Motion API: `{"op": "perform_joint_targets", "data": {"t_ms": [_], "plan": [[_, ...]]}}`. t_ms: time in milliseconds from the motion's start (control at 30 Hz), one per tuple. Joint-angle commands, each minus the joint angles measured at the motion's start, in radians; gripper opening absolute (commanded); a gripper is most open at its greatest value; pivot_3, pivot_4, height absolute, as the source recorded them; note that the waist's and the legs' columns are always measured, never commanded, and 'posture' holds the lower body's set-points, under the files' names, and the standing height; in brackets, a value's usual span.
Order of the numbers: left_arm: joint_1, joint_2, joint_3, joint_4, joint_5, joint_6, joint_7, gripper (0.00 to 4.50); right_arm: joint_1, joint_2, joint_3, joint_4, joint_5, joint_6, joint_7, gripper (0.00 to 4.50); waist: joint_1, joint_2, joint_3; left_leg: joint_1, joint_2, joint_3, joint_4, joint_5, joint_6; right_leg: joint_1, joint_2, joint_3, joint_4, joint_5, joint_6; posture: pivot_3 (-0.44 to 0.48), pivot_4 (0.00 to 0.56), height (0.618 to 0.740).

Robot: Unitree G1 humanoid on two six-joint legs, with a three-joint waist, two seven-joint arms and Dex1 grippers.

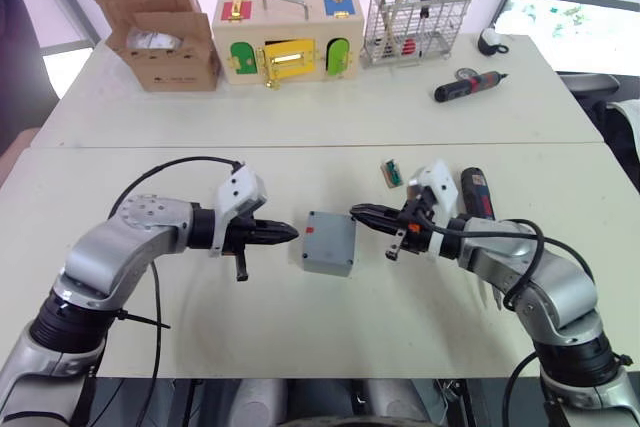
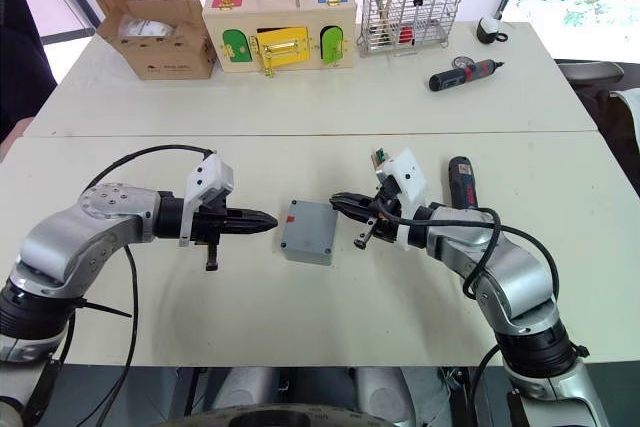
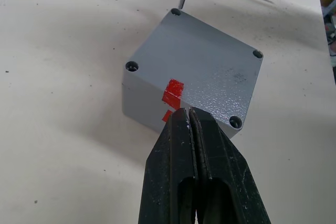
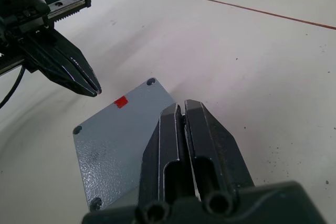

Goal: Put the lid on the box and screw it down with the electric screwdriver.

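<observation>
Lid (image 1: pixel 331 238) already sits on box (image 1: pixel 327 261) mid-bench (image 1: pixel 300 127), between both grippers, so fitting looks done; screws likely next. Left gripper (image 1: pixel 288 234) and right gripper (image 1: pixel 356 213) flank it, jaws together, the right one holding a small screw at a corner hole. Electric screwdriver (image 1: pixel 477 194) lies just beside the right arm, untouched.

Left wrist: jaws pressed together at the red tape (image 3: pixel 172 91), lid corner holes empty.

Right wrist: jaws together over lid's edge.
</observation>
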Motion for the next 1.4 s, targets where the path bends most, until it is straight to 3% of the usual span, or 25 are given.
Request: {"op": "perform_joint_targets", "data": {"t_ms": [33,1167,1267,1400], "plan": [[-0.007,0.0,0.007,-0.019,0.003,-0.016,-0.001,0.0,-0.017,0.003,-0.002,-0.01,-0.004,-0.022,0.004,0.03,0.0,0.0,0.0,0.0,0.0,0.0,0.0,0.0,0.0,0.0,0.0,0.0,0.0,0.0,0.0,0.0,0.15,0.74],[-0.002,-0.011,0.001,-0.006,0.027,-0.032,-0.003,0.0,-0.01,0.007,0.031,0.021,-0.041,-0.037,0.017,0.03,0.0,0.0,0.0,0.0,0.0,0.0,0.0,0.0,0.0,0.0,0.0,0.0,0.0,0.0,0.0,0.0,0.15,0.74],[-0.01,-0.017,0.016,-0.002,0.013,-0.026,0.002,0.0,-0.001,-0.005,0.033,0.015,-0.041,-0.035,0.029,0.84,0.0,0.0,0.0,0.0,0.0,0.0,0.0,0.0,0.0,0.0,0.0,0.0,0.0,0.0,0.0,0.0,0.15,0.74],[-0.032,-0.033,0.037,0.018,-0.006,-0.02,0.005,0.0,-0.004,-0.021,0.019,0.016,-0.04,-0.033,0.045,2.87,0.001,0.0,0.0,0.0,0.0,0.0,0.0,0.0,0.0,0.0,0.0,0.0,0.0,0.0,0.0,0.0,0.15,0.74]]}}
